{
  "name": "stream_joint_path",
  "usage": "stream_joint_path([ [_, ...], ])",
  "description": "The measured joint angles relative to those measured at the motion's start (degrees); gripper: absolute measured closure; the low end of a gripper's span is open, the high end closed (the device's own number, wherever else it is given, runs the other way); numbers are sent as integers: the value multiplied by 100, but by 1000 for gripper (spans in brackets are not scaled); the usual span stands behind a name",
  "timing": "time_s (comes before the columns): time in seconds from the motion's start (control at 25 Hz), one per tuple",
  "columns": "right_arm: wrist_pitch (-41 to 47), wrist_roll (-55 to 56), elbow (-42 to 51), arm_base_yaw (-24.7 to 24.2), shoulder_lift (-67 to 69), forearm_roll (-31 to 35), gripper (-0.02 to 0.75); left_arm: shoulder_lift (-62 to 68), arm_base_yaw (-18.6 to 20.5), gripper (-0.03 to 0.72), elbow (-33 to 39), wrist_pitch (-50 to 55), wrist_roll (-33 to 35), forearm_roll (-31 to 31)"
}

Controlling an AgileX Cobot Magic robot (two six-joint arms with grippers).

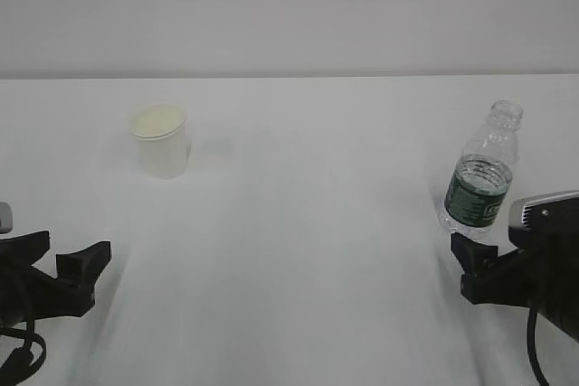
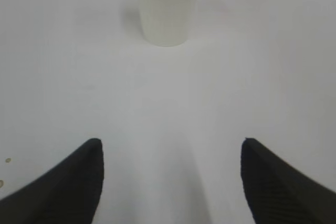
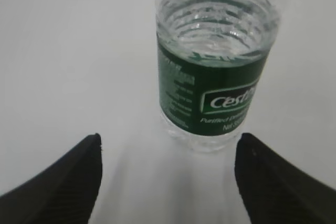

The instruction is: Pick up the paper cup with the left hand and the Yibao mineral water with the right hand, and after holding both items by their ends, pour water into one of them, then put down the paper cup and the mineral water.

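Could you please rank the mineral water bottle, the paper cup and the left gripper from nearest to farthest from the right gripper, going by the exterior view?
1. Mineral water bottle: just beyond the right gripper, at the right.
2. Paper cup: far left, toward the back.
3. Left gripper: at the left front edge.

The exterior camera looked down at a slant across the worktop. Each wrist camera faced forward, low: left toward the paper cup, right close to the Yibao mineral water.
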Motion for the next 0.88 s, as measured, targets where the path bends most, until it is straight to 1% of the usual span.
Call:
stream_joint_path([
  [0.4,-9,-54,-427,0,336,10,145,0,0,95,0,0,0,0],
  [0.88,-9,-124,-766,0,428,449,145,0,0,95,0,0,9,0],
])
